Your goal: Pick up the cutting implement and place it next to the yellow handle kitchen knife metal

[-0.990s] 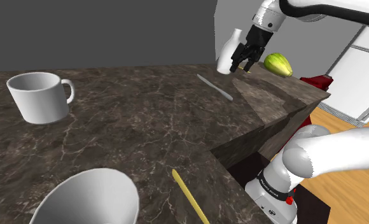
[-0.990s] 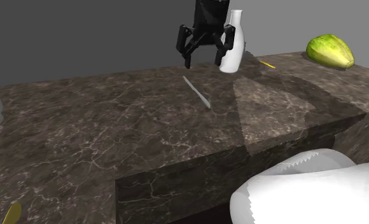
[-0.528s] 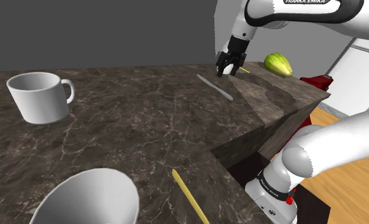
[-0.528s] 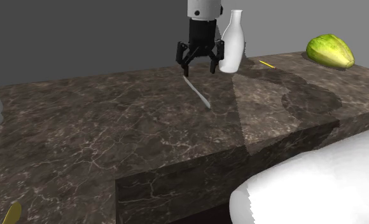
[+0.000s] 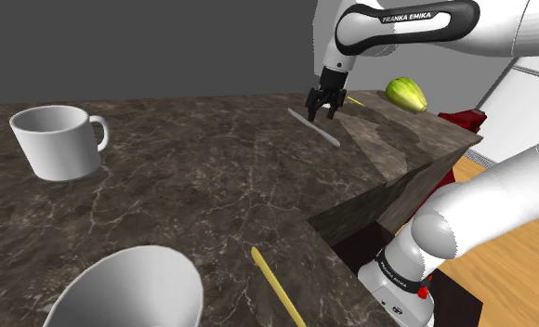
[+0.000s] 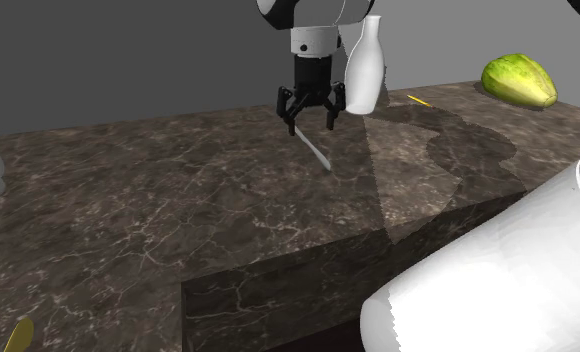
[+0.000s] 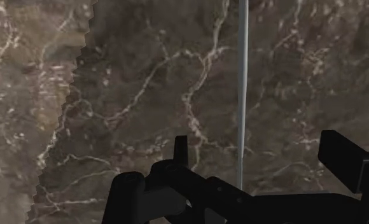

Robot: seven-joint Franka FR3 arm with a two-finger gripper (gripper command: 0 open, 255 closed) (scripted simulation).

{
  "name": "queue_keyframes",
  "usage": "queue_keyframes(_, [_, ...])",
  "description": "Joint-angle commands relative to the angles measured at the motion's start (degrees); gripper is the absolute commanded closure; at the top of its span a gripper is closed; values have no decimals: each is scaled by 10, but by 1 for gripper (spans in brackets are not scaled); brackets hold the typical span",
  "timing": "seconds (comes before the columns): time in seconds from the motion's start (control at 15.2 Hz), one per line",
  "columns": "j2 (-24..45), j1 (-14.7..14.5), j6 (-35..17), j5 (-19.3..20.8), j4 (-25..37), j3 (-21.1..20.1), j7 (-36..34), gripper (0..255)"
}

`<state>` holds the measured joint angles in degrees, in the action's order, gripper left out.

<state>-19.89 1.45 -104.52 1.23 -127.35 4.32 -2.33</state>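
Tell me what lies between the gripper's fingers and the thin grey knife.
Nothing but bare marbled counter: in the wrist view the grey knife runs through the gap between the open fingers, touching neither.

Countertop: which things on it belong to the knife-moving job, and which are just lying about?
Job: slim grey knife lying flat; black end effector, open over it; reference knife: far yellow sliver or near yellow strip, cannot tell.
Lying about: white mug; white bowl; white bottle; green ribbed fruit.
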Motion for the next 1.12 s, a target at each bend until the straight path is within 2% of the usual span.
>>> queue_keyframes(0.0, [1,0,-16,0,-15,0,0,0])
queue_keyframes(0.07, [3,0,-29,0,-26,0,0,0])
queue_keyframes(0.59, [3,0,-28,0,-26,0,0,0])
queue_keyframes(0.66, [3,0,-28,0,-26,0,0,255])
queue_keyframes(1.06, [3,0,-28,0,-26,0,0,255])
